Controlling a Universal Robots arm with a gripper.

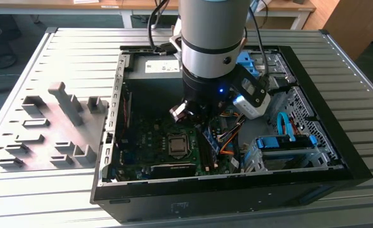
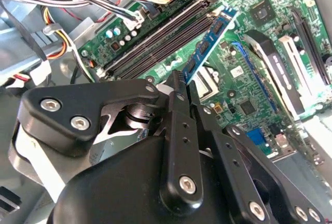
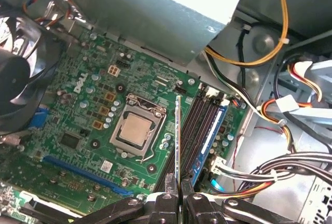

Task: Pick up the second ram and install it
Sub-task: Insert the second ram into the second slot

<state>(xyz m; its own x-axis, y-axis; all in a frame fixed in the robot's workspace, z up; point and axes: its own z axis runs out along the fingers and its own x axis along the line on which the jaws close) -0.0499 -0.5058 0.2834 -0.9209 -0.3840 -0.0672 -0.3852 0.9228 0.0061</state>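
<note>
Workshop: opened computer case (image 1: 237,202) on slatted bench (image 1: 78,40).

The pincer (image 2: 182,81) looks matt black plastic; the ribbed table (image 1: 78,42), dull grey metal.

Motherboard (image 3: 88,125), cables (image 3: 290,163), perhaps a fan (image 3: 14,79)

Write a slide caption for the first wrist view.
Gripper shut on the second ram, held edge-on over the motherboard, by the CPU socket and memory slots.
</note>
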